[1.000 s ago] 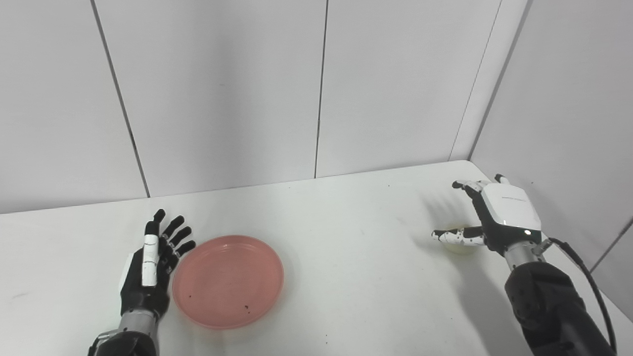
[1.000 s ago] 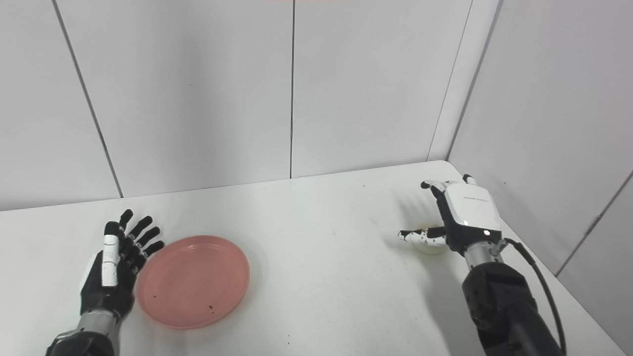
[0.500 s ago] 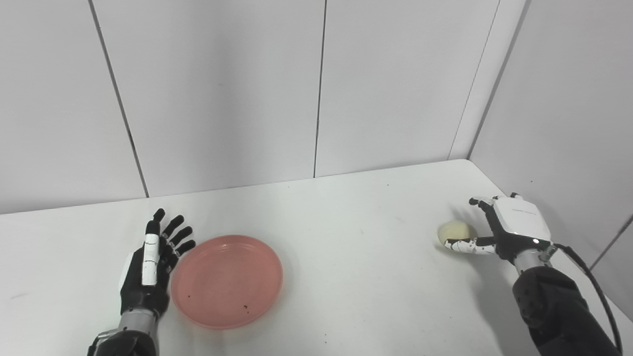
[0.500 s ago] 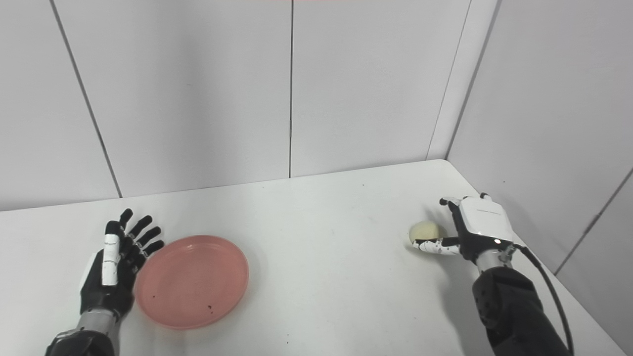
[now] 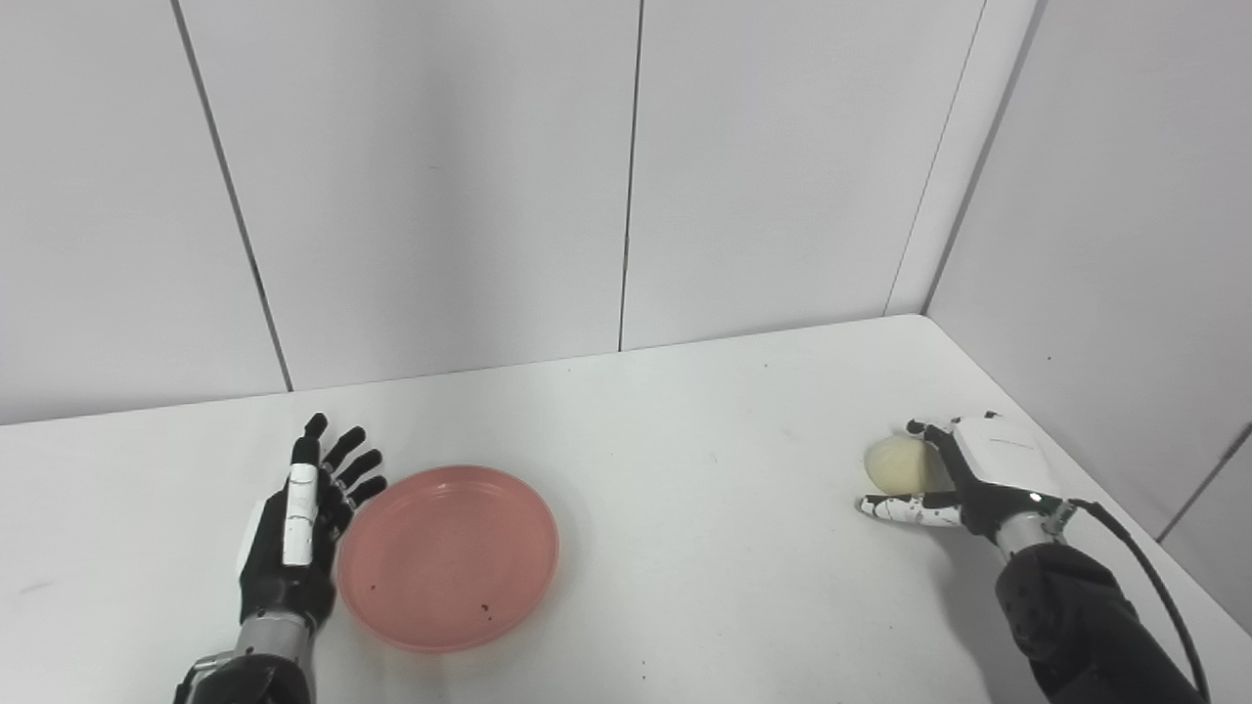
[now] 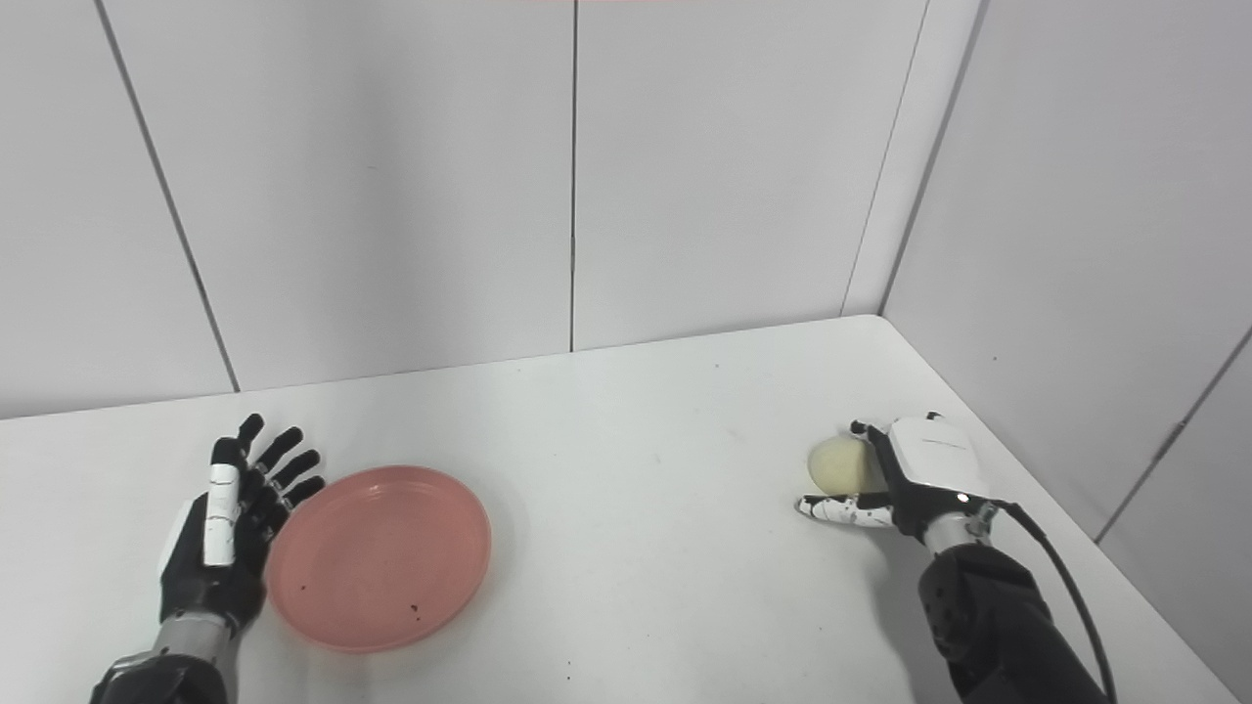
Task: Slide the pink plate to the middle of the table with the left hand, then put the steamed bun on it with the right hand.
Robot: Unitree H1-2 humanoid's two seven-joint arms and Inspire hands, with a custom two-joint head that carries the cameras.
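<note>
Your left robot hand (image 5: 293, 533) lies open on the table (image 5: 685, 469), fingers spread, its edge against the pink plate (image 5: 450, 555) — which sits left of centre. Your right robot hand (image 6: 905, 479) is open too, cupped around the steamed bun (image 6: 839, 463) near the table's right edge, holding nothing yet.

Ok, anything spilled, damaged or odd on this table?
Only small things: dark specks sit inside the pink plate, and a few dot the table. The steamed bun looks whole. Nothing is tipped or broken.
</note>
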